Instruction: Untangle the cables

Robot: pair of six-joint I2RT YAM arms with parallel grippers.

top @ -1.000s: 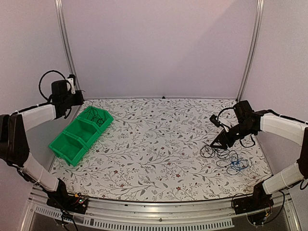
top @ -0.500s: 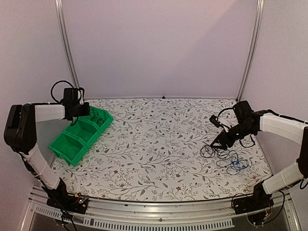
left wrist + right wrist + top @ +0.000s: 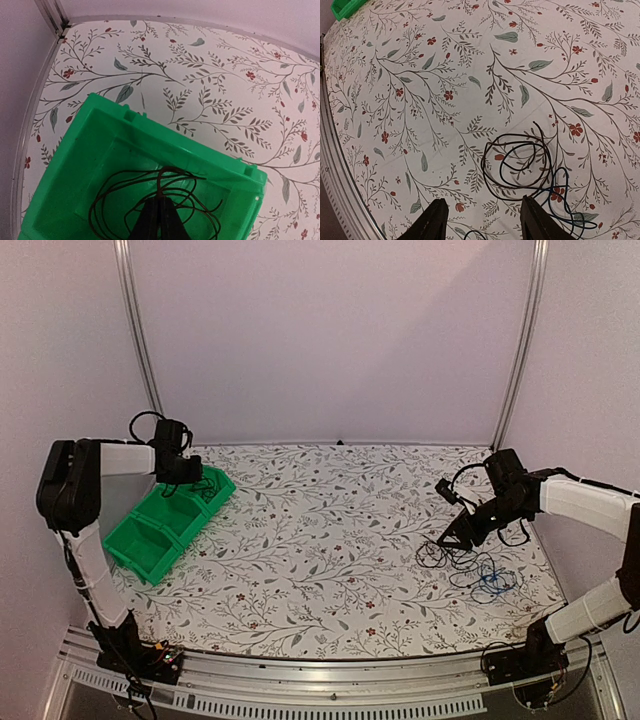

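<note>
my right gripper (image 3: 484, 222) hung spread wide, the tangled cables (image 3: 520, 162) just ahead of it. my left gripper (image 3: 160, 212), pressed together, was well apart over the green bin (image 3: 150, 137) with one coiled cable (image 3: 165, 170).

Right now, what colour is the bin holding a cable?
The bin is bright green, clearest in the left wrist view.

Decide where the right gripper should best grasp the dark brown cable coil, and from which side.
Probably the arc farthest from the blue cable, coming straight down with the right gripper: the dark brown cable coil lies flat on the table, and few strands cross there.
</note>
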